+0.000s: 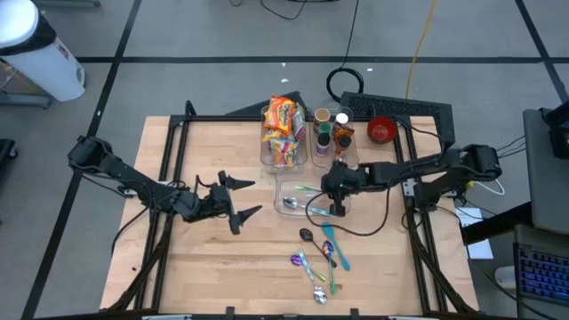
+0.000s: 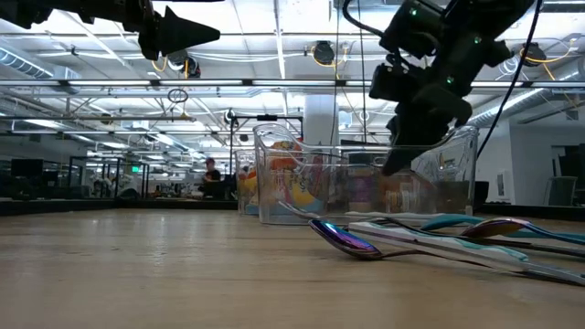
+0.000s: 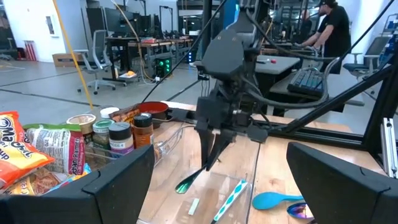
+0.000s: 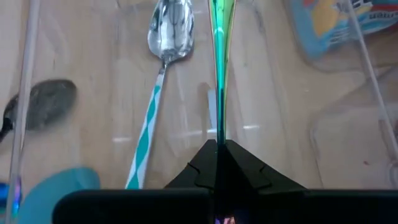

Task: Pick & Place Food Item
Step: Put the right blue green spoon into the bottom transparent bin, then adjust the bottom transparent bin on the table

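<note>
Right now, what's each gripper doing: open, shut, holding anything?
Left gripper: open, empty, held above the table left of the clear bin.
Right gripper: shut on a green iridescent utensil, over the clear bin.

Right hand (image 3: 211,163) pinching green spoon (image 3: 186,183) over clear bin (image 3: 224,193)

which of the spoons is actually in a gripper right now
The iridescent green spoon, pinched by its handle in the shut right gripper and hanging over the clear tray. The striped-handled spoon lies flat in the tray.
</note>
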Controlling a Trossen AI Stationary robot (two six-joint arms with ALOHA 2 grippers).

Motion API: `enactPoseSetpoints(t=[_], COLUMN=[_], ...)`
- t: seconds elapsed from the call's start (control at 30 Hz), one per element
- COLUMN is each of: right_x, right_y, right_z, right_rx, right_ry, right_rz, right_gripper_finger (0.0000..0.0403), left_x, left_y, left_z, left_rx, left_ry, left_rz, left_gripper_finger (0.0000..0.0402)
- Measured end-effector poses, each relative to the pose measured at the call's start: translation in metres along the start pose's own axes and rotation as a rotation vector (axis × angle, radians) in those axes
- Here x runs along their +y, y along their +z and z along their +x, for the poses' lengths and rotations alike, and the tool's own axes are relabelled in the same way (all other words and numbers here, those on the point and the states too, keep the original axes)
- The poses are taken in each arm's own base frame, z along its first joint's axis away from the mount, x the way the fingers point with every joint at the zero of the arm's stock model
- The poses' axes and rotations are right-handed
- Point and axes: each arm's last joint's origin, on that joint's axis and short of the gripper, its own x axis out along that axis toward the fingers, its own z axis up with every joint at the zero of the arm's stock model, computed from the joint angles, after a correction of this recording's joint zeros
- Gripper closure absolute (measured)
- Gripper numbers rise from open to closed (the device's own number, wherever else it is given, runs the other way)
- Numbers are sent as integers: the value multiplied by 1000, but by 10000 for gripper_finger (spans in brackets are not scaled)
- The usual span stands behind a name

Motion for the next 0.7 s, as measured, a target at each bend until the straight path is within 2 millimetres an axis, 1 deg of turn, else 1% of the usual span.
enactPoseSetpoints(t=[0.2, 0.33, 0.47, 0.7], right_x=[-5, -5, -5, -5], right_y=[-10, -12, -11, -5], right_z=[6, 9, 9, 7], right_rx=[-13, -50, -73, -136], right_ry=[-18, -21, -18, -16], right_rz=[-11, -35, -31, -25], right_gripper_finger=[397, 385, 359, 302], left_x=[0, 0, 0, 0], left_y=[0, 0, 0, 0], left_z=[0, 0, 0, 0], left_rx=[0, 0, 0, 0], left_ry=[0, 0, 0, 0], left_rz=[0, 0, 0, 0], left_gripper_finger=[27, 27, 27, 27])
